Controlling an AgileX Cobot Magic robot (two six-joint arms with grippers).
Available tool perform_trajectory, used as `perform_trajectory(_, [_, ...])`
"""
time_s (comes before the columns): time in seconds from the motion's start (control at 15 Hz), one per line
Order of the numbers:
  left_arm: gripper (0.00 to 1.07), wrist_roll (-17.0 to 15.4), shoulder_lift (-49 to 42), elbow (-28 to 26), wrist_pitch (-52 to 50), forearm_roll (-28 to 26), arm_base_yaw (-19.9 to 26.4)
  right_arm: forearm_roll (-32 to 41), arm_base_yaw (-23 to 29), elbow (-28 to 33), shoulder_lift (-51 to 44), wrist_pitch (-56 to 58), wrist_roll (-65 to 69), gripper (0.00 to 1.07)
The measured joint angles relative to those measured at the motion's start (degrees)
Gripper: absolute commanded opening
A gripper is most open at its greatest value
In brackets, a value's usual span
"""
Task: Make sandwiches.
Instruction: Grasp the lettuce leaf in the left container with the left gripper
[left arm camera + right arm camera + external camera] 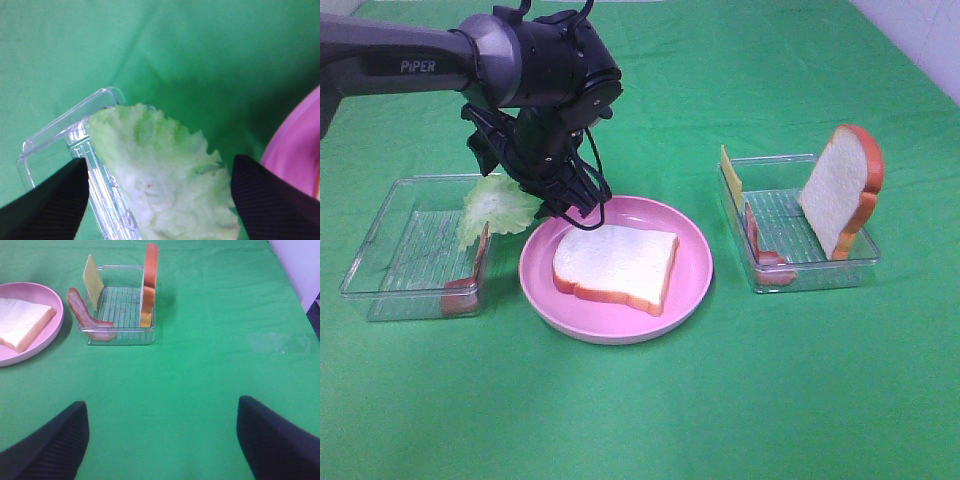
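One white bread slice (615, 265) with an orange-brown crust lies flat on the pink plate (692, 270). Pale green lettuce (498, 205) leans over the far right corner of the left clear tray (380, 222). My left gripper (570, 202) hangs just right of that corner, at the plate's far edge. In the left wrist view the gripper (157, 167) stands open with the lettuce (160, 185) between its fingers. My right gripper (161, 407) is open over bare green cloth, out of the exterior high view. The plate (54, 315) and its bread (22, 320) lie ahead of it.
A bacon strip (470, 285) leans in the left tray's near right corner. The right clear tray (820, 275) holds upright yellow cheese (730, 175), bacon (760, 250) and a standing bread slice (842, 185). The right wrist view shows that tray (120, 337) too. Green cloth covers the table.
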Motion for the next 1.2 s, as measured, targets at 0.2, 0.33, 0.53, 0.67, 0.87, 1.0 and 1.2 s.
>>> perform_trajectory(0.2, [0.75, 0.0, 0.0, 0.0, -0.1, -1.8, -0.5, 0.0, 0.0, 0.0, 0.0, 0.0, 0.0, 0.76])
perform_trajectory(0.33, [0.75, 0.2, 0.0, 0.0, -0.1, -2.2, -1.5, 0.0, 0.0, 0.0, 0.0, 0.0, 0.0, 0.76])
perform_trajectory(0.53, [0.75, 0.4, 0.4, -0.1, 0.5, -1.0, -1.8, 0.0, 0.0, 0.0, 0.0, 0.0, 0.0, 0.76])
perform_trajectory(0.67, [0.75, 0.5, 1.1, -0.1, 1.9, 0.0, -1.8, 0.0, 0.0, 0.0, 0.0, 0.0, 0.0, 0.76])
perform_trajectory(0.87, [0.75, 0.5, 1.4, -0.1, 2.0, 1.0, -1.8, 0.0, 0.0, 0.0, 0.0, 0.0, 0.0, 0.76])
perform_trajectory(1.0, [0.73, 0.5, 1.4, -0.1, 2.5, 1.8, -1.8, 0.0, 0.0, 0.0, 0.0, 0.0, 0.0, 0.76])
perform_trajectory(1.2, [0.59, 0.1, 1.4, -0.1, 3.1, 2.7, -1.8, 0.0, 0.0, 0.0, 0.0, 0.0, 0.0, 0.76])
